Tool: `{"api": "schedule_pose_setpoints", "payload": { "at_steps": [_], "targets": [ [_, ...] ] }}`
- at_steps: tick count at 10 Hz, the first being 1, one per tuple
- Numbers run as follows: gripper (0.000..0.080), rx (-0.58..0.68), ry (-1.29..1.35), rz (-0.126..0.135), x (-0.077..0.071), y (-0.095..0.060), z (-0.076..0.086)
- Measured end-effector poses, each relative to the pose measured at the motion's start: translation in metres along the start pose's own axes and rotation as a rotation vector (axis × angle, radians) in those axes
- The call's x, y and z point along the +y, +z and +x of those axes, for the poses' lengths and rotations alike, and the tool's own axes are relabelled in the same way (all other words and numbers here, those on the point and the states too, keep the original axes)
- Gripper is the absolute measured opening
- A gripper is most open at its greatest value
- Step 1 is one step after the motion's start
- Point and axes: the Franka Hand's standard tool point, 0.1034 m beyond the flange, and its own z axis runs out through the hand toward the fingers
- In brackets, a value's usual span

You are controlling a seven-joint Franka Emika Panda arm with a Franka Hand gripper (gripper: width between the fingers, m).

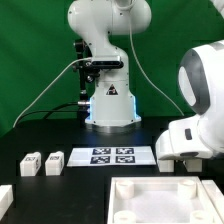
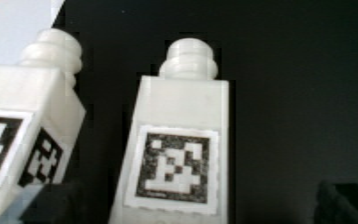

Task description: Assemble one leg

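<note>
In the wrist view two white legs lie side by side on the black table, each with a rounded peg at one end and a black-and-white tag on its face. One leg lies in the middle of the view and the other leg beside it. My gripper is open above the middle leg and holds nothing. Two dark fingers show at the frame's edge. In the exterior view the arm's white hand hangs low at the right and hides the fingers and most of these legs.
Two more legs lie at the exterior view's left. The marker board lies in the middle. A white tray-like panel sits at the front, and another white part at the front left. The robot base stands behind.
</note>
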Motion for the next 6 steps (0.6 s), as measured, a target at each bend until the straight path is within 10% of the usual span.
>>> {"api": "schedule_pose_setpoints", "payload": {
  "at_steps": [3,6],
  "targets": [
    [0.029,0.0,0.0,0.0,0.0,-0.0001,-0.0001],
    [0.0291,0.0,0.0,0.0,0.0,0.0,-0.0001]
  ]
}}
